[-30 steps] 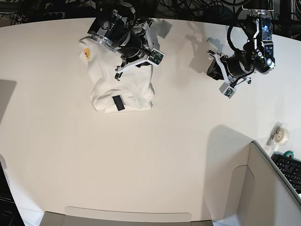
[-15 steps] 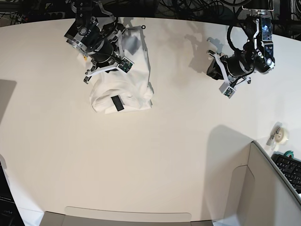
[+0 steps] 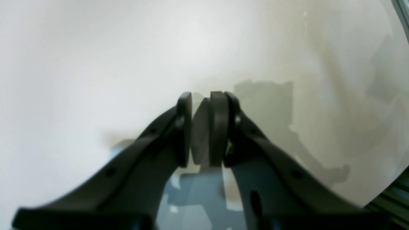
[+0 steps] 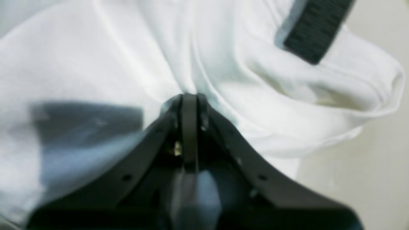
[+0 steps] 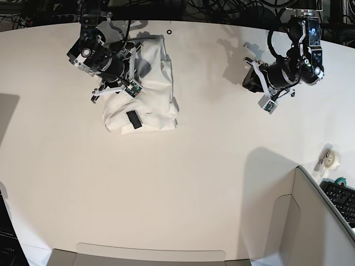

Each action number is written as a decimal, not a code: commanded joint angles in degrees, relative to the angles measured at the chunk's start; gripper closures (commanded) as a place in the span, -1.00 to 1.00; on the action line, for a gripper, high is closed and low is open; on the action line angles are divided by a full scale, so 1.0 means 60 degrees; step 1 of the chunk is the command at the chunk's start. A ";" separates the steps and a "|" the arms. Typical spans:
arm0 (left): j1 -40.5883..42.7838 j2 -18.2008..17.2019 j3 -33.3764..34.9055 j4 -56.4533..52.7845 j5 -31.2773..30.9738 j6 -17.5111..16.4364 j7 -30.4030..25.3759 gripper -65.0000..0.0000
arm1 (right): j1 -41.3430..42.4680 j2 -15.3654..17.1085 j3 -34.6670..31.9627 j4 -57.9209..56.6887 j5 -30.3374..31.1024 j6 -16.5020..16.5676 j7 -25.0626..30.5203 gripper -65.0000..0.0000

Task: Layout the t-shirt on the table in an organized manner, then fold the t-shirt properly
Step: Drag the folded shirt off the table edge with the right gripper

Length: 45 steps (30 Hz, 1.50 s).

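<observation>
The white t-shirt (image 5: pixel 155 83) lies bunched and partly folded on the table (image 5: pixel 194 177) at the back left, a black tag (image 5: pixel 133 119) near its front hem. My right gripper (image 5: pixel 121 86) hangs over the shirt's left part. In the right wrist view its jaws (image 4: pixel 189 97) are shut, with folds of the t-shirt (image 4: pixel 255 64) running into the tips; the tag (image 4: pixel 316 25) lies ahead. My left gripper (image 5: pixel 250 83) hovers at the back right, far from the shirt. In the left wrist view it (image 3: pixel 200 99) stands slightly open above bare table (image 3: pixel 96 64), holding nothing.
A tape roll (image 5: pixel 333 159) and a keyboard (image 5: pixel 341 199) sit at the right edge. A grey-white box panel (image 5: pixel 310 221) rises at the front right, with a flap (image 5: pixel 150 255) along the front edge. Cables run behind the table's curved far edge.
My right arm has swung left across the shirt, and the top layer of cloth has shifted with it, covering the yellow print at the left. The left arm has stayed put.
</observation>
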 commanded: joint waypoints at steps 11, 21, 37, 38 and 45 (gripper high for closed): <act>0.0007 -0.0086 0.0016 0.0113 0.0092 -0.0026 0.0099 0.74 | -0.0072 0.1967 0.1618 -0.1121 -0.0182 0.1145 -0.0914 1.00; 0.0007 -0.0072 0.0016 0.0113 0.0092 -0.0026 0.0113 0.74 | -0.0029 0.4297 0.1736 -0.2499 0.1840 0.1453 -0.0856 1.00; 0.0198 0.0500 0.0016 0.0113 0.0077 -0.0026 0.0157 0.74 | 0.1246 0.6421 0.1692 -0.4711 0.1840 0.2977 -0.0519 1.00; 0.0198 0.0573 0.0016 0.0113 0.0092 -0.0026 0.0157 0.74 | 0.1246 0.6568 0.1677 -0.4872 0.1840 0.2977 -0.0357 1.00; 0.0198 0.0764 0.0016 0.0113 0.0092 -0.0012 0.0157 0.74 | 0.1275 0.7374 0.0944 -0.5693 0.1840 0.2977 0.0111 1.00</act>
